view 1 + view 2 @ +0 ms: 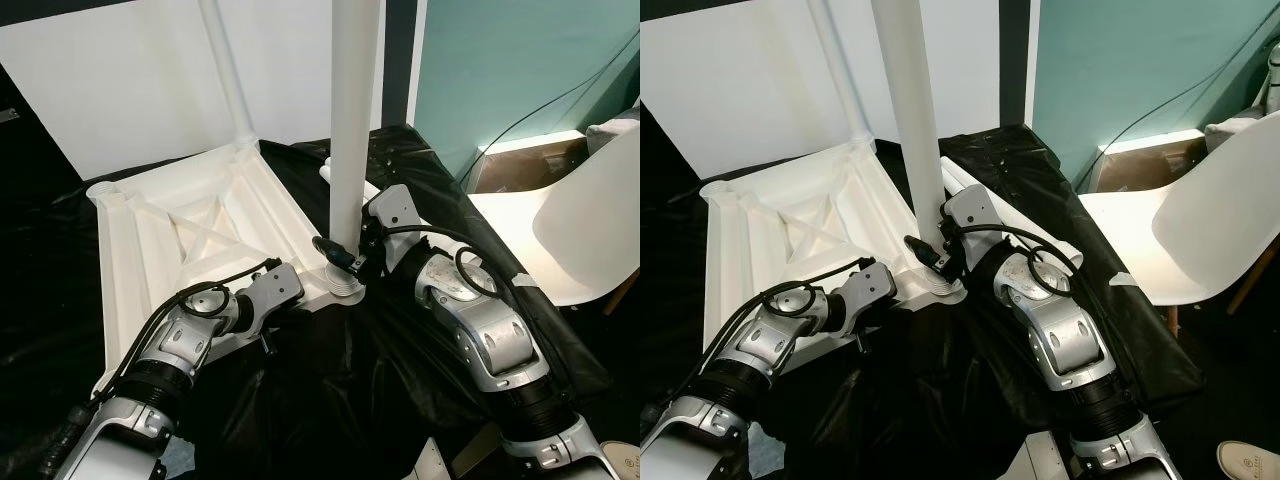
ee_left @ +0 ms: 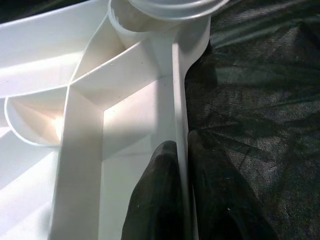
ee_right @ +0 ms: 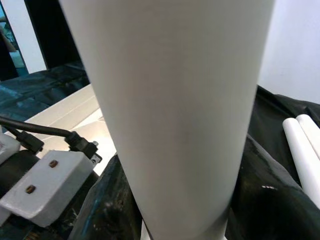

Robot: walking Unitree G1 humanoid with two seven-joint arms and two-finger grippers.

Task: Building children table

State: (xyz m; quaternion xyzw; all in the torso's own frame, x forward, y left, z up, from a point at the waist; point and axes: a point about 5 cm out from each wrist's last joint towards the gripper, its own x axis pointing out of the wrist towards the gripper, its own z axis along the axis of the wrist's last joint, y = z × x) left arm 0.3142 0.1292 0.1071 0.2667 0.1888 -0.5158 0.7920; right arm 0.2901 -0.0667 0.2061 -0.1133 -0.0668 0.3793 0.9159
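Note:
A white plastic tabletop (image 1: 200, 225) lies upside down on a black cloth, its ribs facing up. One white leg (image 1: 228, 75) stands fitted in the far corner. A second white leg (image 1: 352, 130) is held upright just above the socket (image 1: 342, 283) at the near right corner. My right gripper (image 3: 185, 217) is shut on this leg low down, a black finger (image 3: 107, 200) on each side. My left gripper (image 2: 181, 146) is shut on the tabletop's thin rim (image 2: 179, 90), close to that same corner. In the left eye view, the left gripper (image 1: 300, 292) sits just left of the socket.
Two spare legs (image 3: 302, 142) lie on the cloth beyond the corner. A white chair (image 1: 575, 225) stands at the right, with a box (image 1: 530, 160) and a cable behind it. An open socket (image 1: 105, 190) shows at the tabletop's far left corner. White panels stand behind.

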